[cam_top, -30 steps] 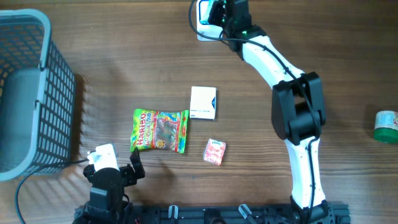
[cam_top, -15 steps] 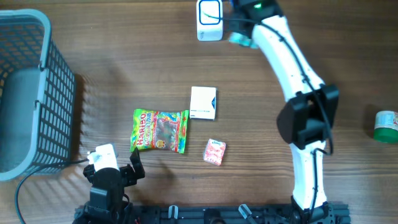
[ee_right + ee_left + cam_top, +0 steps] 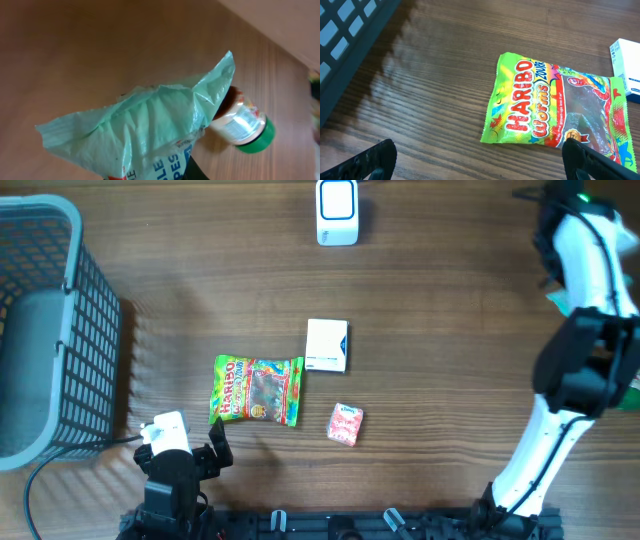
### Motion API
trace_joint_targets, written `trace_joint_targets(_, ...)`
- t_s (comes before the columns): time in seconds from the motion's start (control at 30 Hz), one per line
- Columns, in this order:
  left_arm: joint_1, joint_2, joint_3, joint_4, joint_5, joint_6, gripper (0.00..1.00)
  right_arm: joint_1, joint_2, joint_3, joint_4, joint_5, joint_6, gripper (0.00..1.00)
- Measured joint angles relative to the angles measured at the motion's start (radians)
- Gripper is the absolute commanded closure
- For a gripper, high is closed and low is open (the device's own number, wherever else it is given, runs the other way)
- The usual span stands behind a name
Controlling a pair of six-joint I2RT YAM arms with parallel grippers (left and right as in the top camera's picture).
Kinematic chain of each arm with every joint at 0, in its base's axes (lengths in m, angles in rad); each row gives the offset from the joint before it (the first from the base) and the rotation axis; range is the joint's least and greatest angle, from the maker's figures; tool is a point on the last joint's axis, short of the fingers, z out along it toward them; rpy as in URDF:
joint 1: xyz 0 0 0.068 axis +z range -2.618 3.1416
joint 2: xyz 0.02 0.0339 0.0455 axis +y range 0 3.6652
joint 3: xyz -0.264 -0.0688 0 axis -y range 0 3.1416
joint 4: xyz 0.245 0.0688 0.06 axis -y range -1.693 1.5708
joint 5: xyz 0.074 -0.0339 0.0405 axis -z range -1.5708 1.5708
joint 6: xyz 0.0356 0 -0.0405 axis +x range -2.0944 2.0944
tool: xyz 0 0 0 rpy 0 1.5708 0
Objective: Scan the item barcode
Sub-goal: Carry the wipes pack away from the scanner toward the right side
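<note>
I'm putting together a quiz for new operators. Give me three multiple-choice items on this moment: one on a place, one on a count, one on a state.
1. Where does the basket stand in the overhead view?
A. left edge
B. top centre
C. right edge

2. How many packaged items lie loose in the middle of the table?
A. one
B. three
C. five

3. What are the right jaws doing?
A. open and empty
B. shut on a pale green bag
C. shut on a spoon

Key:
1 A: the basket fills the left edge.
2 B: only the Haribo bag, white box and pink packet lie there.
3 B: the right wrist view shows the bag held up above a green-lidded jar.
</note>
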Motion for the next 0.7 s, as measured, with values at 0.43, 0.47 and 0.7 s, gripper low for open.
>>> trace_joint_targets(0.43, 0.000, 0.000, 0.000, 0.000, 0.000, 0.000, 0.00, -0.142, -0.018, -0.006, 0.168, -0.498, -0.443, 0.00)
trace_joint_targets(0.47, 0.000, 0.000, 0.000, 0.000, 0.000, 0.000, 0.00, -0.129, -0.031, -0.006, 0.156, -0.570, -0.459, 0.00)
trace_joint_targets(0.7, 0.000, 0.000, 0.000, 0.000, 0.000, 0.000, 0.00, 0.111, -0.092, 0.002, -0.004, -1.074, -0.512, 0.00)
